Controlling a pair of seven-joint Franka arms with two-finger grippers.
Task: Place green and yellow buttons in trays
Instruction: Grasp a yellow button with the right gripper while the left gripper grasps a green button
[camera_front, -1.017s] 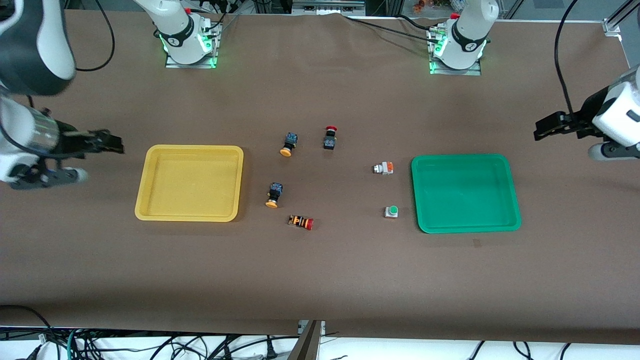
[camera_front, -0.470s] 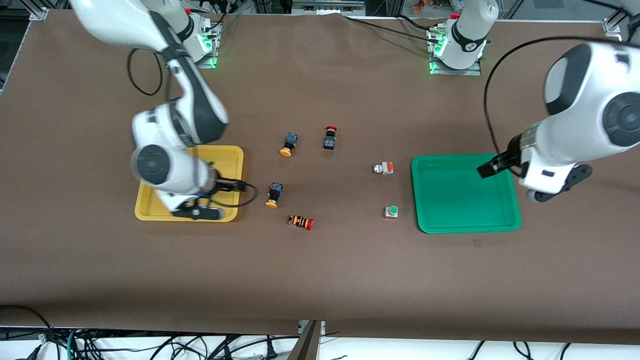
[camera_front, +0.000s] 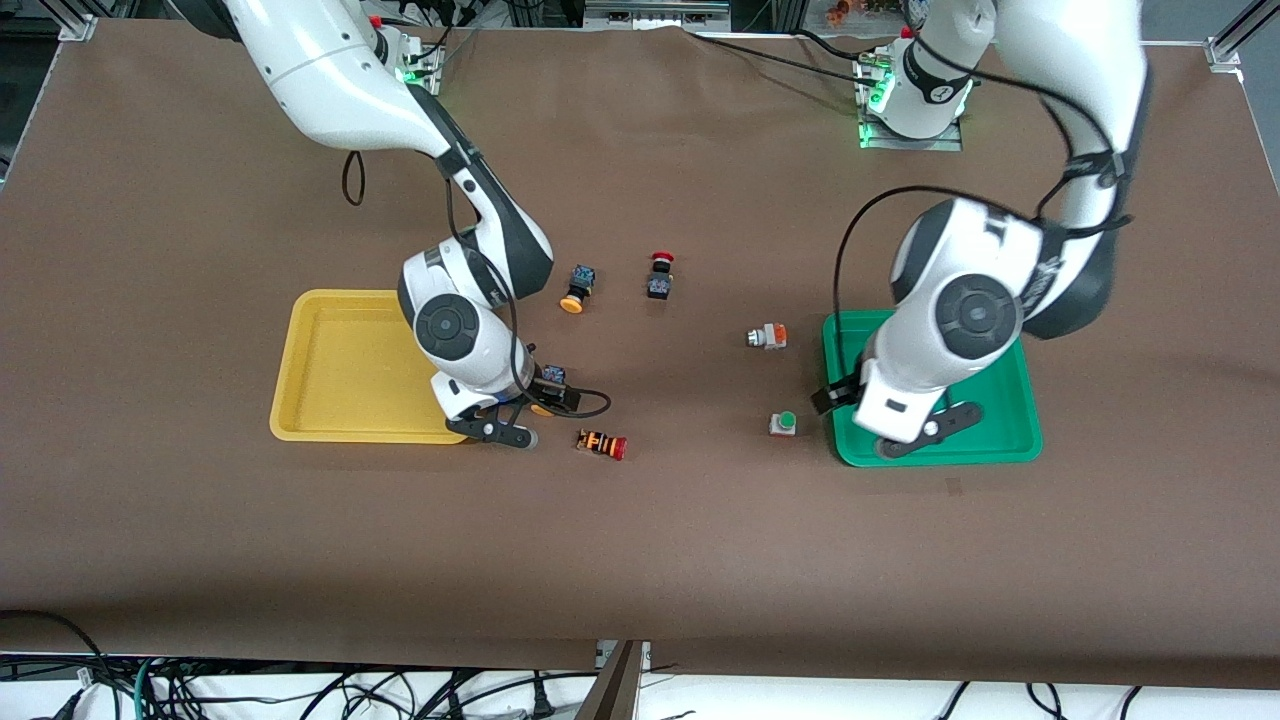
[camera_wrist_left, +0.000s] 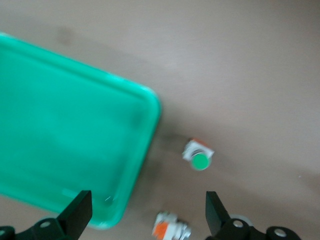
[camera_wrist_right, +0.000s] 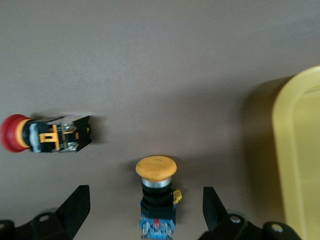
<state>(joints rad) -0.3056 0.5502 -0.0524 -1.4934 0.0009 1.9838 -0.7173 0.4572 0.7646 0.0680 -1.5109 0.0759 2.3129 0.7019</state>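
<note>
Both arms have swung in from the table ends: right gripper (camera_wrist_right: 142, 220), open and empty, over a yellow button (camera_wrist_right: 157, 195) beside the yellow tray (camera_front: 340, 365); left gripper (camera_wrist_left: 147, 215), likewise open, over the green tray (camera_front: 1000, 440) edge near a green button (camera_wrist_left: 199, 156); no button trayed yet.

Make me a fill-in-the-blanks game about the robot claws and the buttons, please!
1. Both trays, the yellow tray and the green tray, hold ____ buttons.
2. The right claw is open above a button with a ____ cap.
3. The left claw is open beside the ____ tray's rim.
4. The striped button has a ____ cap.

Missing words: no; yellow; green; red
</note>
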